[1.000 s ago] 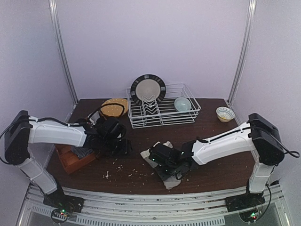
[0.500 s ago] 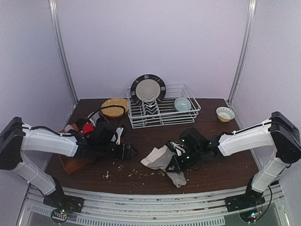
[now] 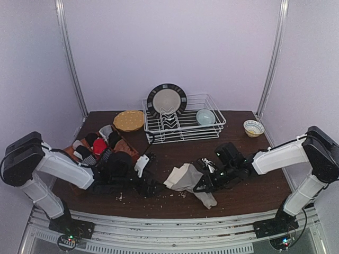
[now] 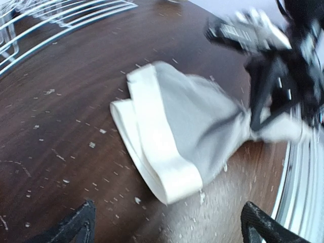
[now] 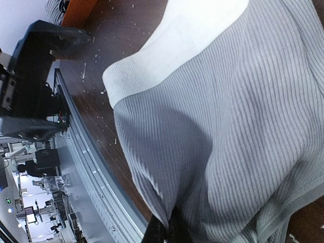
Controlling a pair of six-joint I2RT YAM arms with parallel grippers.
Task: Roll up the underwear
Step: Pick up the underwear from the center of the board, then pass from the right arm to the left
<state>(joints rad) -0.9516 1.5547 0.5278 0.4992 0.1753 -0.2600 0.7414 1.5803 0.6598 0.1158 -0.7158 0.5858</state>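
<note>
The grey-beige underwear lies on the table near its front edge, between the two arms, with the white waistband end resting on the wood. The right gripper has its fingers pressed together, pinching the opposite end of this garment. The left gripper stands spread wide just beside the waistband, not touching it. Other garments, red and black among them, sit in an orange box at the left. Crumbs are scattered over the wood.
</note>
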